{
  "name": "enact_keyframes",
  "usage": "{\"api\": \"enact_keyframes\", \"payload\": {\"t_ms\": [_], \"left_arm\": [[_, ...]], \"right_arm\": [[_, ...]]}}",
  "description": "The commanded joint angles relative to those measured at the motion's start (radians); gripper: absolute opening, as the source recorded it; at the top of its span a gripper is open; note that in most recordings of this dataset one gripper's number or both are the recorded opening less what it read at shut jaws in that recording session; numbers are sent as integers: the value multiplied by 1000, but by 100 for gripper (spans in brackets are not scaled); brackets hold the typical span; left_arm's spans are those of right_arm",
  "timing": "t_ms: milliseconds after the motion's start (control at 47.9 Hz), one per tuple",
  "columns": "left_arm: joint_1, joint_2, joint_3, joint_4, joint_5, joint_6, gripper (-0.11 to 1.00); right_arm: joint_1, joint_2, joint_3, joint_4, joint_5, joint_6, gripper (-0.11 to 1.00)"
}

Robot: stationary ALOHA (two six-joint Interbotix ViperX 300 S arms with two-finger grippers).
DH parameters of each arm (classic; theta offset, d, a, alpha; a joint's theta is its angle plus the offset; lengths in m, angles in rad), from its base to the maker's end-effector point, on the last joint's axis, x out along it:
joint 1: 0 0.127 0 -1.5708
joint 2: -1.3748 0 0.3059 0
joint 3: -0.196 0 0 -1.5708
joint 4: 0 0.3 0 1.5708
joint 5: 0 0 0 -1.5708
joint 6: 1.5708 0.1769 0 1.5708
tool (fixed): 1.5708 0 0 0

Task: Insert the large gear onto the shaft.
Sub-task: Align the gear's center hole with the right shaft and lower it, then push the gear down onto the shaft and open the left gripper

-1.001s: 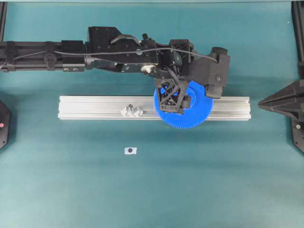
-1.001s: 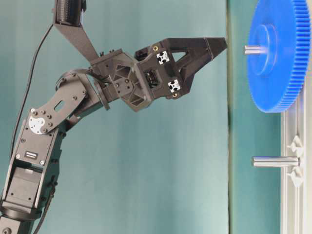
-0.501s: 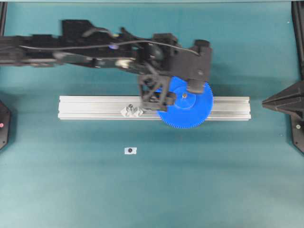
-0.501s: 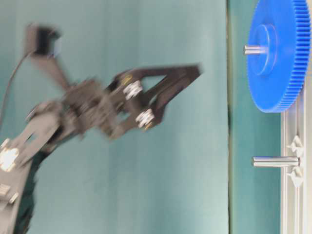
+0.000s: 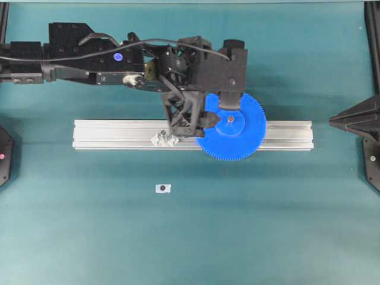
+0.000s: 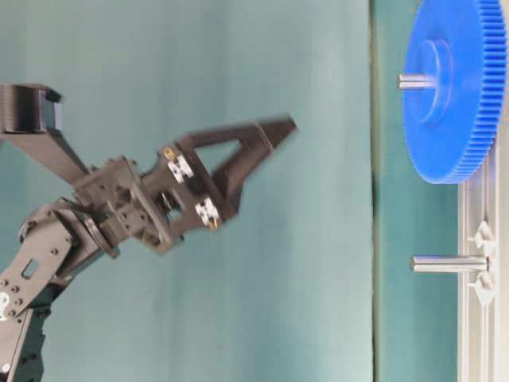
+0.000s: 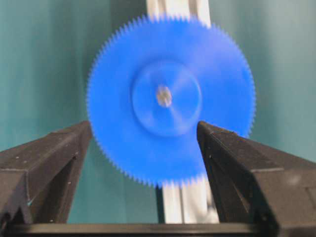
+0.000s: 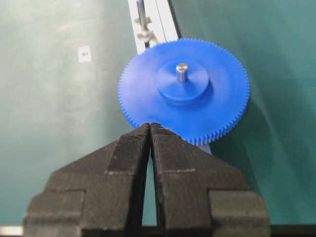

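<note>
large gear [image 7: 170, 106] seated on shaft [image 8: 181, 72], clear of open left jaws

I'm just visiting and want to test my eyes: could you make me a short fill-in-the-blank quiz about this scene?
1. The large gear is coloured ____.
2. The shaft pokes up through the gear's ____.
3. The left gripper has its jaws ____.
4. The gear lies on a silvery metal ____.

Missing words: blue; hub; open; rail

A teal table [image 5: 249, 225] carries a long aluminium rail [image 5: 107, 134] and a small white tag [image 5: 162, 188].
</note>
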Motion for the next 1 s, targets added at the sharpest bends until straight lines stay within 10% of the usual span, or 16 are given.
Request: {"api": "enact_keyframes", "payload": {"t_ms": [0, 480, 980], "left_arm": [[2, -11, -46, 2, -12, 0, 82], [-23, 103, -23, 0, 6, -2, 4], [-21, 41, -235, 2, 115, 37, 1]], "right_arm": [[-3, 8, -17, 0, -8, 8, 12], [-3, 8, -14, -2, -9, 8, 12], [-3, 8, -14, 0, -9, 8, 12]]}}
